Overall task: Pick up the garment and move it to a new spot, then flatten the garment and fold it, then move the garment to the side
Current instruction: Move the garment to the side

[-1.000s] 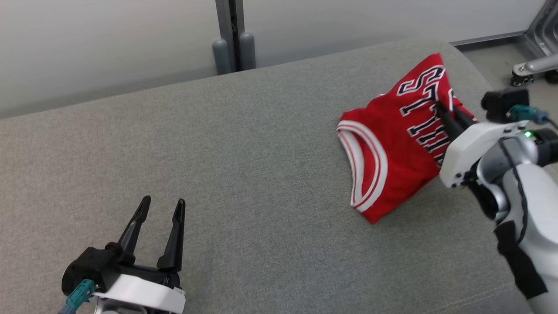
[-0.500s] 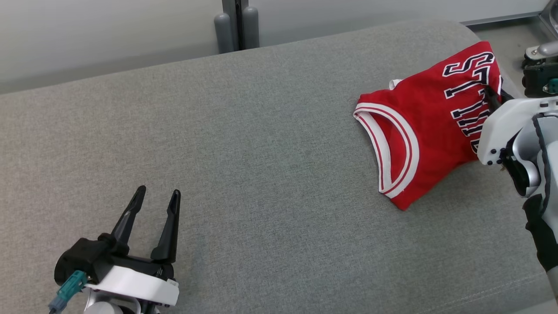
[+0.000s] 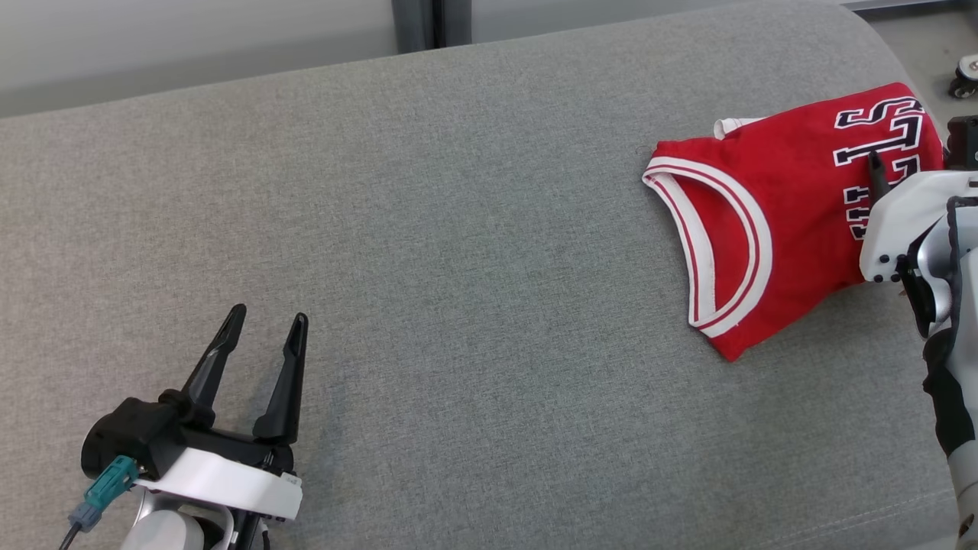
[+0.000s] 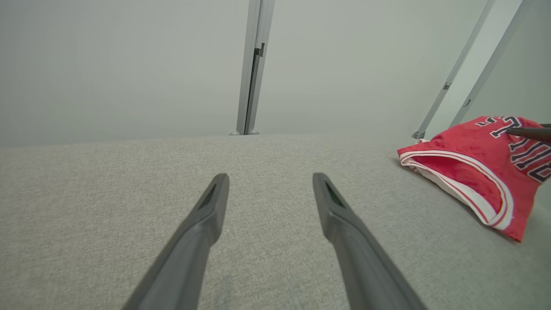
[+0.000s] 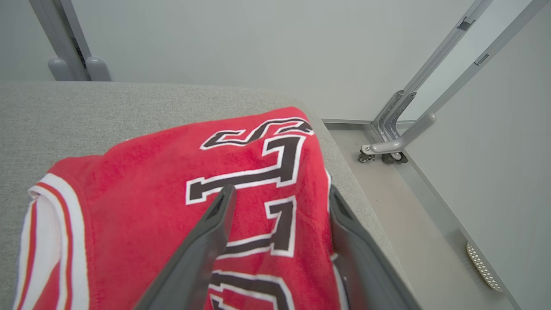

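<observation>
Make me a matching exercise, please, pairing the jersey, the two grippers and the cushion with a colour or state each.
Things:
1. jersey
2. left gripper
3. right gripper
4. cushion

Colour or state:
A. open, at the jersey
B. grey
C. red with white trim
D. open, far from the jersey

Pairs: 1-C, 2-D, 3-A, 4-B

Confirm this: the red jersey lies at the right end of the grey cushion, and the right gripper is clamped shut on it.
Not shut: the right wrist view shows the right gripper open, fingers spread over the red jersey, which does lie at the right end of the grey cushion.
</observation>
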